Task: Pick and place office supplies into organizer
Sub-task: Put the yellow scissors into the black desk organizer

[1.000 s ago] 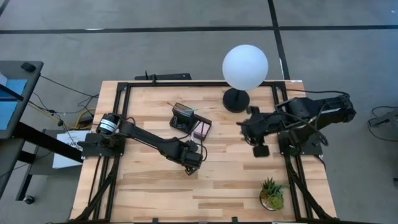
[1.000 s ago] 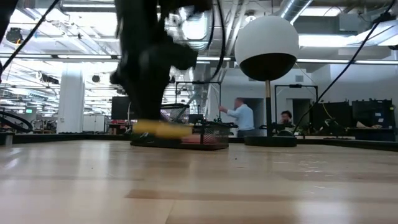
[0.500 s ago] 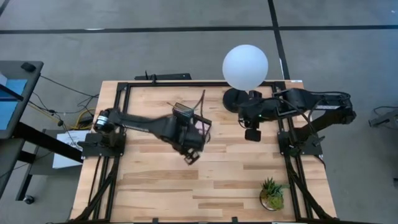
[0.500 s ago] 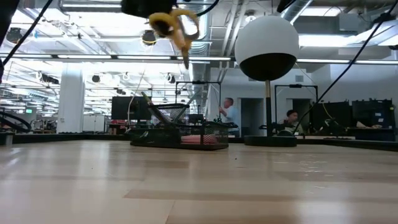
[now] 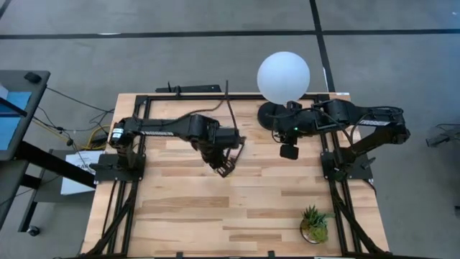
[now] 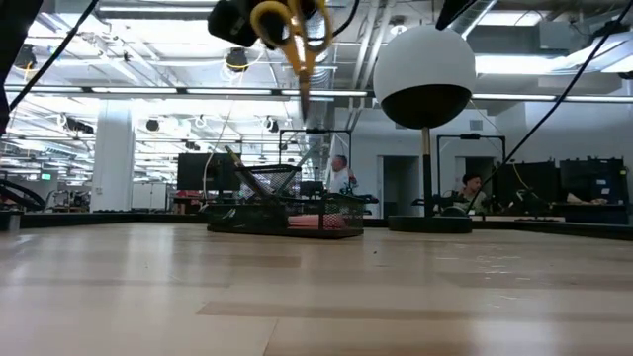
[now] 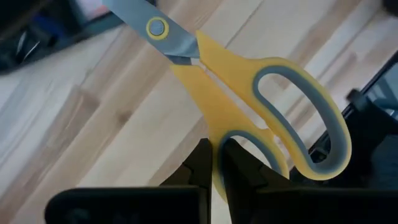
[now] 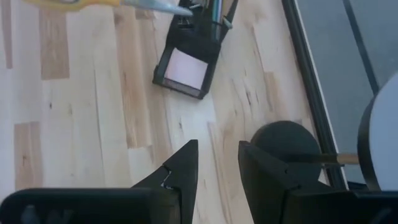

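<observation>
Wooden surface (image 5: 215, 208) carries the black organizer (image 8: 189, 59) with a pink pad in its tray, while the left pincer (image 7: 214, 163), clamped on the yellow scissors (image 7: 249, 118), hangs them blades-down high above it. The thin grip on one handle could let them swing or slip, missing the pen cup. The right pincer (image 8: 217, 165) waits narrowly parted by the lamp base (image 8: 286, 146); the overhead view hides the organizer beneath the left arm.

Organizer (image 5: 231, 144) mostly hidden under left arm, centre of high view. Scissors (image 7: 249, 118) blade tip cut off at left wrist view's top edge. Pen colours too small to tell.
</observation>
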Action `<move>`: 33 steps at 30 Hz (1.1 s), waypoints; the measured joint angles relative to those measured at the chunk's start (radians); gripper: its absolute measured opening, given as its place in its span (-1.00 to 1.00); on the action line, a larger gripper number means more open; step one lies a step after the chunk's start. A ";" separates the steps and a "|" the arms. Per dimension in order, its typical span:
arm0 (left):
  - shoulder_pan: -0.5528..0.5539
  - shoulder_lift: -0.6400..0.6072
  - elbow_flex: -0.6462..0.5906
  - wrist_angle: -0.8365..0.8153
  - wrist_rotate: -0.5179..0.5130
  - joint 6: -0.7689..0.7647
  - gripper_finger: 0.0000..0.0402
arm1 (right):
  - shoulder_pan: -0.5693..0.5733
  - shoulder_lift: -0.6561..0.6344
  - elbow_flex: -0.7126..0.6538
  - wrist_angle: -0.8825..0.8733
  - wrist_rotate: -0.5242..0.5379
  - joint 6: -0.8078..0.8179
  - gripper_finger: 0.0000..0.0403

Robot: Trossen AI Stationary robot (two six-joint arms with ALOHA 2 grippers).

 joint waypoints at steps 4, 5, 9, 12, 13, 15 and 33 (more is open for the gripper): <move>0.075 -0.002 0.000 -0.112 0.042 0.009 -0.97 | 0.000 0.016 0.002 0.057 0.000 0.000 -0.46; 0.098 -0.002 0.000 -0.137 0.052 0.010 -0.97 | 0.000 0.021 -0.001 0.069 -0.001 0.000 -0.46; 0.191 -0.002 0.000 -0.157 0.137 0.064 -0.97 | 0.000 0.050 0.001 0.157 0.000 0.000 -0.46; 0.256 -0.002 0.000 -0.157 0.195 0.111 -0.97 | 0.000 0.087 0.002 0.229 0.000 0.000 -0.46; 0.278 -0.002 0.000 -0.157 0.206 0.122 -0.97 | 0.000 0.098 0.002 0.255 0.000 0.000 -0.46; 0.320 -0.004 -0.008 -0.155 0.236 0.123 -0.97 | 0.000 0.130 -0.001 0.288 0.000 0.000 -0.46; 0.440 0.007 -0.242 -0.177 0.359 0.182 -0.97 | 0.005 0.532 0.025 0.787 0.071 0.285 -0.46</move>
